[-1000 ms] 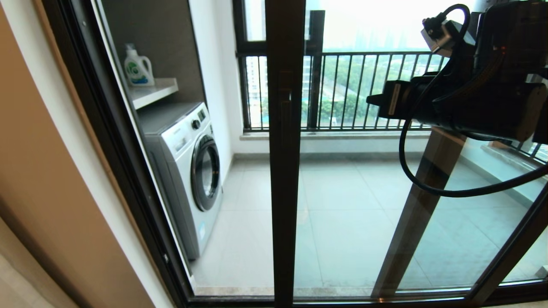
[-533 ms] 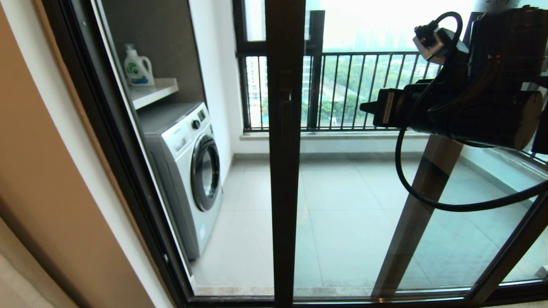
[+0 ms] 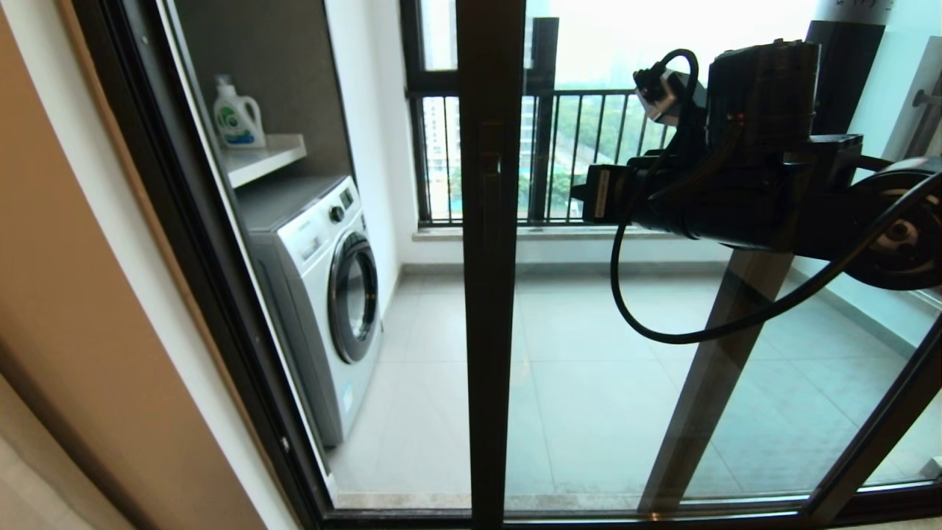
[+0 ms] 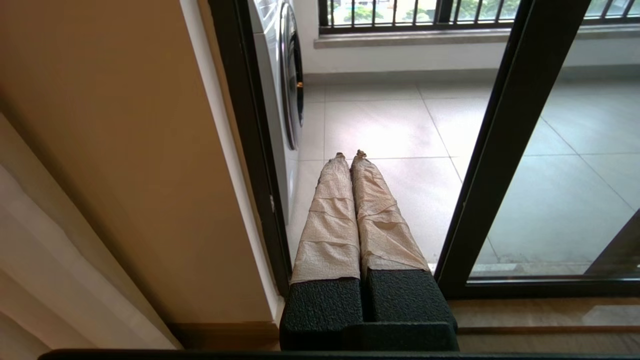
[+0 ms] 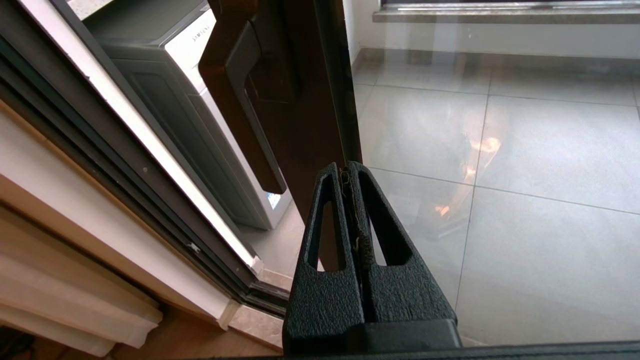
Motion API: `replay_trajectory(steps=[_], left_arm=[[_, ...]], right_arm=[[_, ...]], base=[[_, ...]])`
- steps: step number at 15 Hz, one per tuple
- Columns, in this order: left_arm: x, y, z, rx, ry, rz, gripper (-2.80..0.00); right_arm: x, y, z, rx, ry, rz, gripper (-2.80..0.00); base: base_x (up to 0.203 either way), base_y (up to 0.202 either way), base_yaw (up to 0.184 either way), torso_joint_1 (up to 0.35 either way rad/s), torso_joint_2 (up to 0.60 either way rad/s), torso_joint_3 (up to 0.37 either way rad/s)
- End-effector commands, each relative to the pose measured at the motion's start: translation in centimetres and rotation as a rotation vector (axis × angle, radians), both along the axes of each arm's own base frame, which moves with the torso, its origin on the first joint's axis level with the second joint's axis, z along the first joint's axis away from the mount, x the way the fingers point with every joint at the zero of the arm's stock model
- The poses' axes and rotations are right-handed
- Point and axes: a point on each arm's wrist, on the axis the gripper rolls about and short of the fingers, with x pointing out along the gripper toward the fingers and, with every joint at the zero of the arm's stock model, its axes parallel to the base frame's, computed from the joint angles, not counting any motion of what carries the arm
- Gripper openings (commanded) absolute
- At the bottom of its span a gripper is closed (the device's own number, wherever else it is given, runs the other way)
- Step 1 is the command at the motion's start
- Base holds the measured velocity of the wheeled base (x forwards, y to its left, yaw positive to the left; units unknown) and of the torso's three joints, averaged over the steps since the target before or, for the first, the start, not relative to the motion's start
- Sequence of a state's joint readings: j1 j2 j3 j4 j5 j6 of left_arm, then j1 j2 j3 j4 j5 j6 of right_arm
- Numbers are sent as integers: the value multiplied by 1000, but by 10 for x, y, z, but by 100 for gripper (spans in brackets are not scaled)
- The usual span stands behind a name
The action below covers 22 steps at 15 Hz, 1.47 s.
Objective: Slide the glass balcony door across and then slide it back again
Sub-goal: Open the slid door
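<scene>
Head view is showing my right arm reaching in from the right at handle height, with the right gripper (image 5: pixel 348 172) pointing toward the glass balcony door (image 3: pixel 625 383), whose dark upright (image 3: pixel 489 294) is standing in the middle of the opening. Through the right wrist camera I am seeing my right fingers (image 5: pixel 327 210) pressed together with nothing between them, their tips lying near the inner edge of that upright, just below and beside the dark pull handle (image 5: pixel 240 100); whether they are touching the frame I cannot tell. My left gripper (image 4: pixel 350 156) is held level, well above the floor track, its paper-wrapped fingers (image 4: pixel 330 215) also pressed together and pinching nothing, aimed into the gap between the wall-side frame and the upright, with the washing machine (image 3: pixel 324 294) and the detergent bottle (image 3: pixel 237 116) on its shelf (image 3: pixel 265 158) beyond. The panel is sitting partway along its track, though whether one of the two slides is in progress, and which, I cannot say; seating it against the end of the track is what remains.
</scene>
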State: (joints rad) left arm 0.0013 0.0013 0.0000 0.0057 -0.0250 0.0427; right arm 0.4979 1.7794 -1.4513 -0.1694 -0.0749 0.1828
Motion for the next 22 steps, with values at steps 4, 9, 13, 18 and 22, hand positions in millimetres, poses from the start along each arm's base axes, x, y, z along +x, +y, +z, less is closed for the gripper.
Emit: replay_trajectory(steps=[4,9,13,18,22], left_arm=[[0,0,0,0,2,-1,-280],[0,0,0,0,2,1,-280],[0,0,0,0,2,-1,-280],[0,0,0,0,2,-1,-280],[0,0,0,0,2,-1,-280]], right_arm=[[29,16,-13,-7,12,-6,-280],[43,31,-15,2,-5,4,-280],[53,41,-17,4,-14,3,-280],[63,54,-22,8,-26,4,-280],[66,61,-23,10,-32,5,-280]], base=[[0,0,0,0,0,0],[0,0,0,0,0,0],[0,0,0,0,0,0],[0,0,0,0,0,0],[0,0,0,0,0,0]])
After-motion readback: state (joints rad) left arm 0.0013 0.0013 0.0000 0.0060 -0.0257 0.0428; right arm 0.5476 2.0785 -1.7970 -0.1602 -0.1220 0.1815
